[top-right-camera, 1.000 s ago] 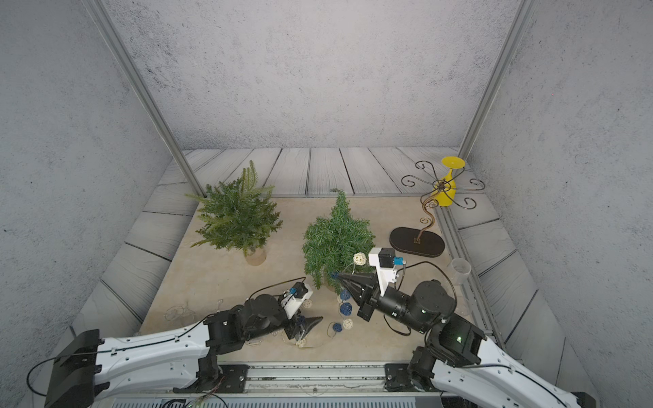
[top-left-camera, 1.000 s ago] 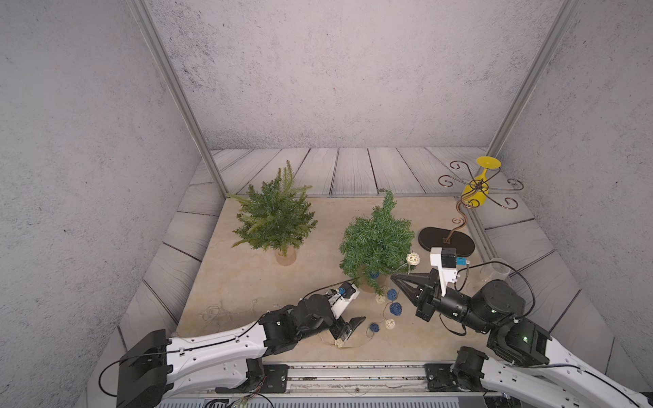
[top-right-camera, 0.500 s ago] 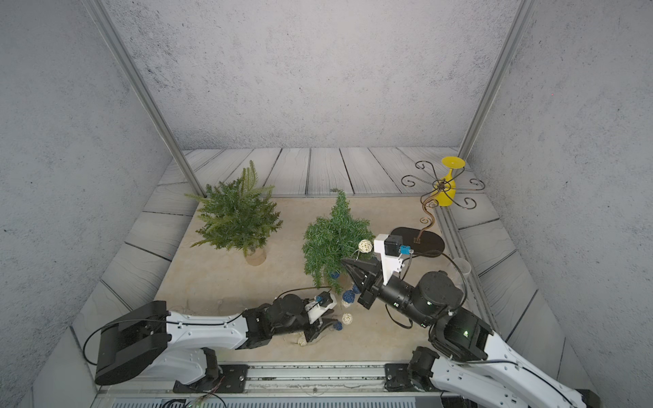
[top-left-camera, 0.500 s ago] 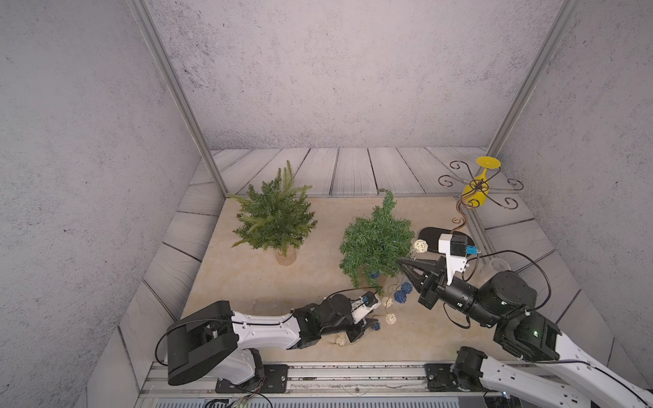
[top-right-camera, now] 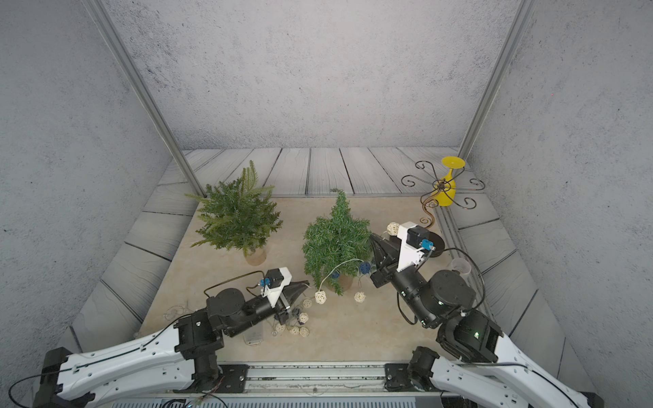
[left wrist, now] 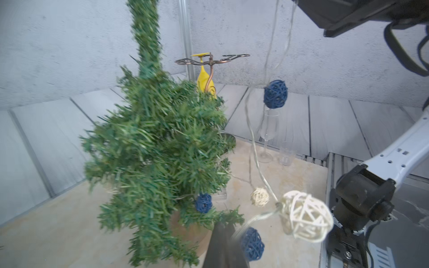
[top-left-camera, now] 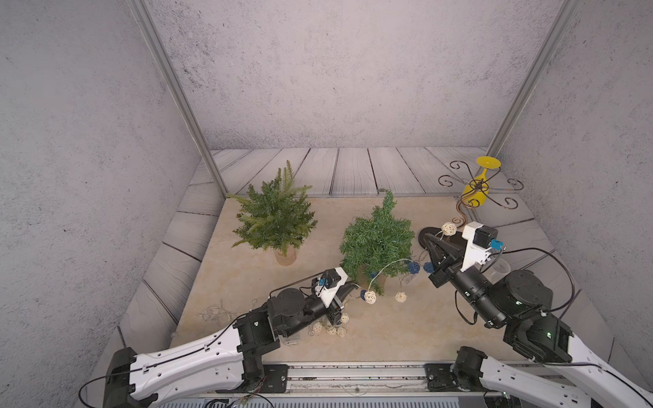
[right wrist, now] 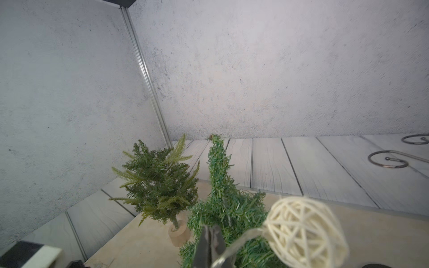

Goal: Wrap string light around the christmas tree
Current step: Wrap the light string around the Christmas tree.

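Note:
The christmas tree [top-left-camera: 376, 243] [top-right-camera: 335, 236] stands mid-table in a round wooden base. The string light [top-left-camera: 369, 296] is a clear wire with white and blue wicker balls. It curves across the tree's front, and several balls lie heaped on the table [top-left-camera: 332, 326]. My left gripper [top-left-camera: 351, 285] [left wrist: 222, 232] is shut on the wire by the tree's base, next to a blue ball [left wrist: 251, 243]. My right gripper [top-left-camera: 427, 237] [right wrist: 211, 228] is raised at the tree's right side, shut on the wire next to a white ball [right wrist: 304, 232].
A second, fern-like tree [top-left-camera: 277, 215] in a wooden pot stands to the left. A curly metal rack [top-left-camera: 477, 187] holding a yellow glass stands at the back right on a black base. Clear glasses [left wrist: 267, 137] stand near it. A loose wire tangle [top-left-camera: 215, 312] lies front left.
My left gripper has shut on the wire and moved up toward the tree's base. My right gripper has carried its end of the string up and back along the tree's right side.

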Controlling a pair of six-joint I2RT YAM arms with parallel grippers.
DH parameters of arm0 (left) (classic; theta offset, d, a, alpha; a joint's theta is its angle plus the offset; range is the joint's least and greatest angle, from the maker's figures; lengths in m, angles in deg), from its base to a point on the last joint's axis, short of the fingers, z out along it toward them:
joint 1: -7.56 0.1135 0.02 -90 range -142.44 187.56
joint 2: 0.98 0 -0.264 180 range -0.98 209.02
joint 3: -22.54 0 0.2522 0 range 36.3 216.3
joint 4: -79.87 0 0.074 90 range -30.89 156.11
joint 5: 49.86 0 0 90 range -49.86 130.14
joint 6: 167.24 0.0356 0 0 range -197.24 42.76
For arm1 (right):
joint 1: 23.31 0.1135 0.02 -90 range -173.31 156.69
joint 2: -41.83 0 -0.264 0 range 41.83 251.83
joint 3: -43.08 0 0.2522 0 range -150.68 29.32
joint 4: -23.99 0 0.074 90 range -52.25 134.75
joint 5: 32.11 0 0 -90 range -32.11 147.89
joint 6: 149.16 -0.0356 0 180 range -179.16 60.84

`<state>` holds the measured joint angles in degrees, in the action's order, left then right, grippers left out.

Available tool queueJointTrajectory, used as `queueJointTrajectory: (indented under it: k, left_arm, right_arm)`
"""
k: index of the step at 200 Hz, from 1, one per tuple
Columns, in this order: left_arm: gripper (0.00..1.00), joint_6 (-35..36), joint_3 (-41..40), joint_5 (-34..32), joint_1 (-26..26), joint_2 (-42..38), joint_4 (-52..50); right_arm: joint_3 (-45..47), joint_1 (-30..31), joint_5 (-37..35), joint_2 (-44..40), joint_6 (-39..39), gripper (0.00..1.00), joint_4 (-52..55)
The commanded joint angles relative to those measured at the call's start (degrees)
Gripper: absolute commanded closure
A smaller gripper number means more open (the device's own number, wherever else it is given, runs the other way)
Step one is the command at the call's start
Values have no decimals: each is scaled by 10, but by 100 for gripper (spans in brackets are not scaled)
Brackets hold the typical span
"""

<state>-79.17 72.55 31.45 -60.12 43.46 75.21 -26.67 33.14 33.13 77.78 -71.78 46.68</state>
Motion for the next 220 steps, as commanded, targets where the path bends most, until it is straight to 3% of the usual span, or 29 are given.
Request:
queueJointTrajectory:
  k: [1, 34, 56, 81, 110, 139, 179, 220]
  left_arm:
    - [100, 57, 75, -75, -1, 12, -74]
    - [100, 121, 170, -115, 12, 52, -72]
    - [100, 131, 234, -83, 44, 72, -87]
    - [100, 113, 320, -15, 121, 121, -125]
    - [100, 100, 387, 28, 175, 174, -127]
    - [100, 112, 443, 44, 180, 210, -135]
    - [100, 110, 481, 61, 201, 237, -126]
    - [100, 51, 573, 67, 259, 308, -164]
  right_arm:
    - [-34, 1, -49, 17, 48, 100, -13]
    - [-80, -1, -90, 67, 102, 100, -38]
    - [-99, -11, -85, 105, 123, 98, -65]
    - [-123, -49, -76, 141, 130, 99, -88]
    - [-169, -185, 57, 197, 42, 100, -58]
    - [-221, -257, 199, 259, -4, 100, -44]
    - [-267, -307, 239, 292, -47, 100, -22]
    - [-304, -381, 284, 367, -132, 100, -12]
